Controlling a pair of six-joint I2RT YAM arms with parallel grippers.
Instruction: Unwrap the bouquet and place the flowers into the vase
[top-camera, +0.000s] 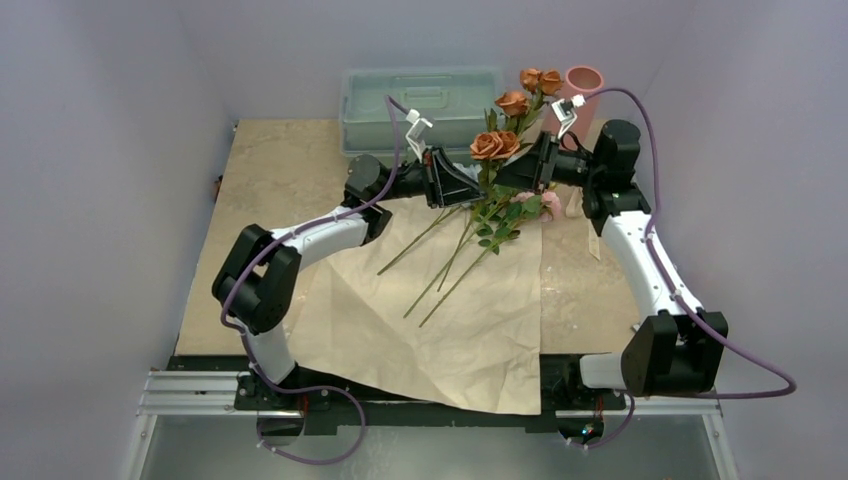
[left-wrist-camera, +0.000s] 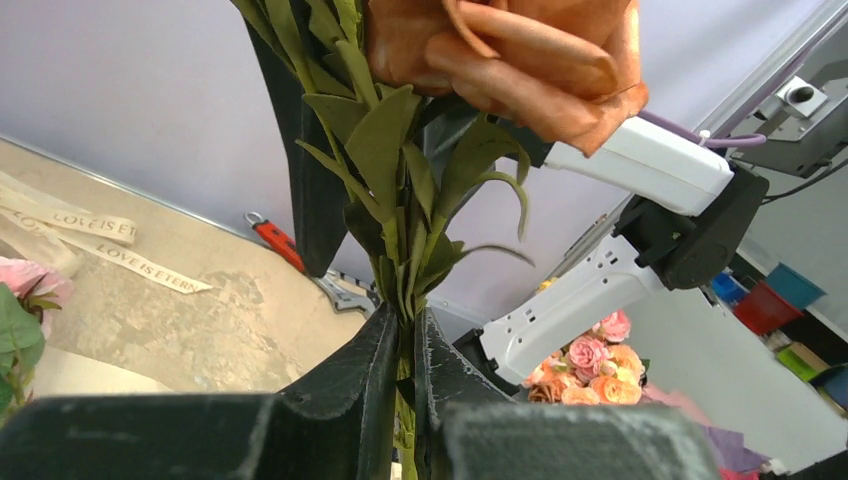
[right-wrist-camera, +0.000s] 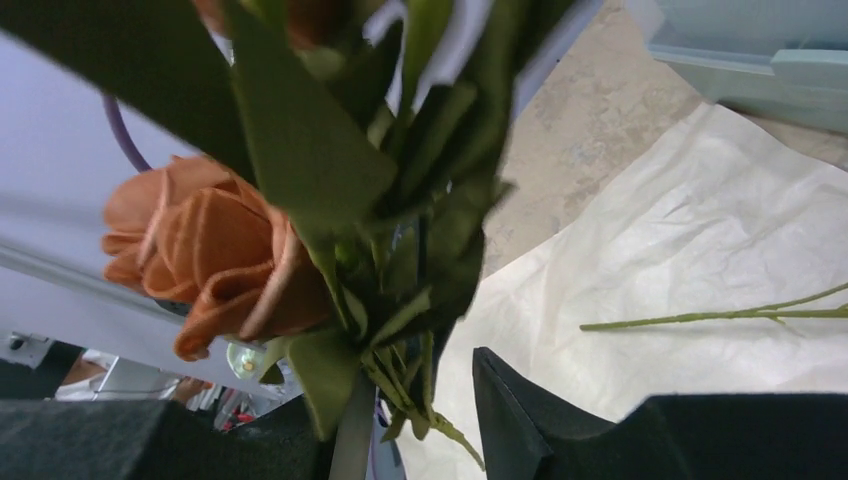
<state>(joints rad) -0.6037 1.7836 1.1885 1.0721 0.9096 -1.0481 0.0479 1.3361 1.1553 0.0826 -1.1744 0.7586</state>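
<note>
Pale lavender walls close in a beige stone-patterned tabletop — evenly lit, metal rail along its near edge.

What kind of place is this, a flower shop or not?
Probably a robot test booth: plain lilac walls enclose the table; the left arm and right arm stand on a metal rail.

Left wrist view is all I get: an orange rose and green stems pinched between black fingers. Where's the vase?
Observer: The vase stands at the back right of the table, beside a grey-green box.
Operator: And the wrapping?
Observer: The tan paper lies opened flat on the near half of the table.
Operator: Is the other arm helping?
Observer: The right gripper has its jaws open around the same flowers that the left gripper clamps.
</note>
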